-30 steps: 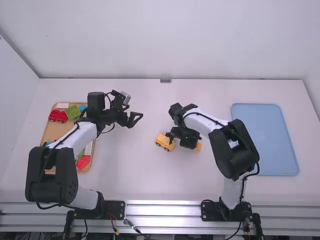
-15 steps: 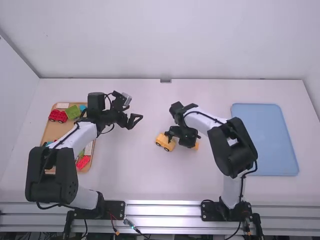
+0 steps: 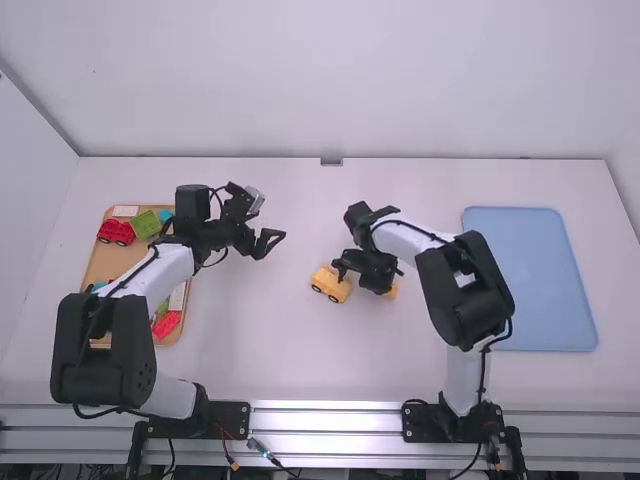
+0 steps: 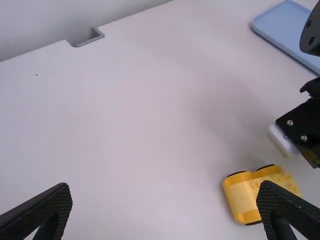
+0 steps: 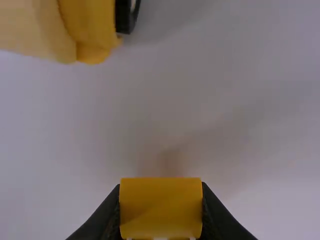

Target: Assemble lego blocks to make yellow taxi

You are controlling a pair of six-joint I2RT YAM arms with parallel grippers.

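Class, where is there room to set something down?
Bare: the blue tray's middle, and from the yellow car to the table's near edge. Crowded: beside the car, where the right gripper holds a yellow block; the parts tray under the left arm.

1. Has tray (image 3: 112,262) on left of table (image 3: 270,340), blocks (image 3: 145,224) inside.
2. Has toy car (image 3: 330,286) near middle.
3. Has single block (image 3: 392,293) right of toy car, in right gripper (image 3: 385,288).
4. Has second tray (image 3: 530,275) at right.

The yellow car body (image 3: 330,281) stands on black wheels (image 3: 332,298) near a yellow block (image 5: 161,205) held in the right claw (image 3: 383,287).
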